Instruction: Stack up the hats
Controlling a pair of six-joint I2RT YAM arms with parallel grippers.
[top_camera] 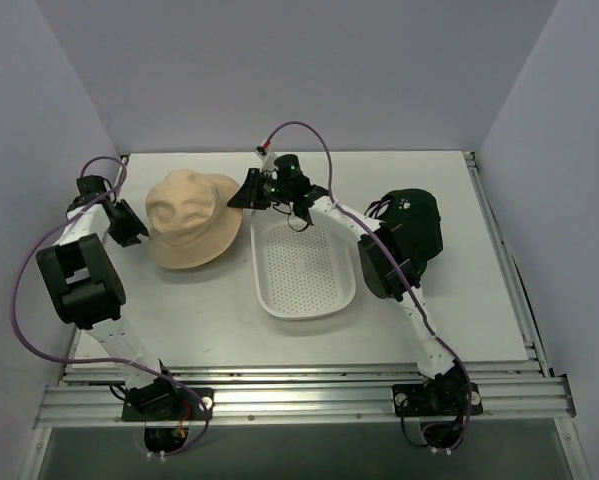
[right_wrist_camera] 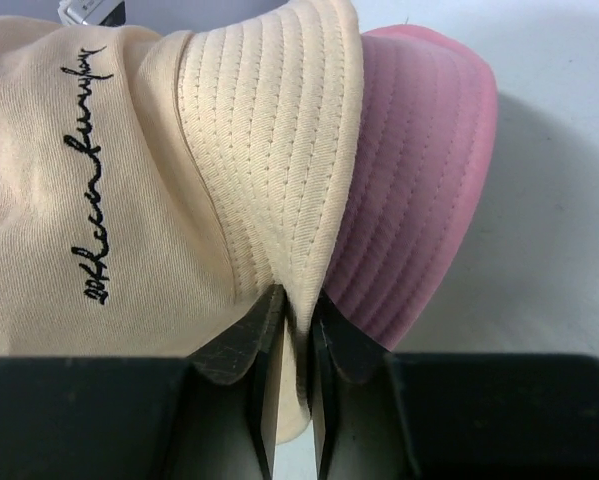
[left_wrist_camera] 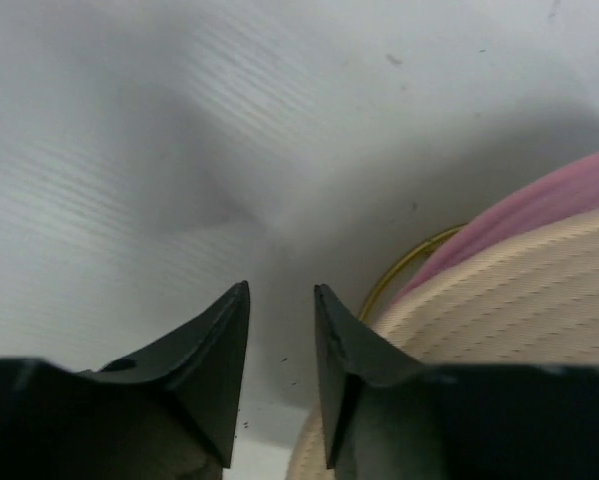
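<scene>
I judge the beige hat, lying over the pink hat left of the white tray, light and floppy, best taken at its brim, where my right gripper is clamped, while my left gripper stands apart and empty.

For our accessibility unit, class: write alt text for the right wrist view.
The right gripper pinches the beige hat by its stitched brim. The pink hat peeks out from behind that brim, on the pale table.
</scene>
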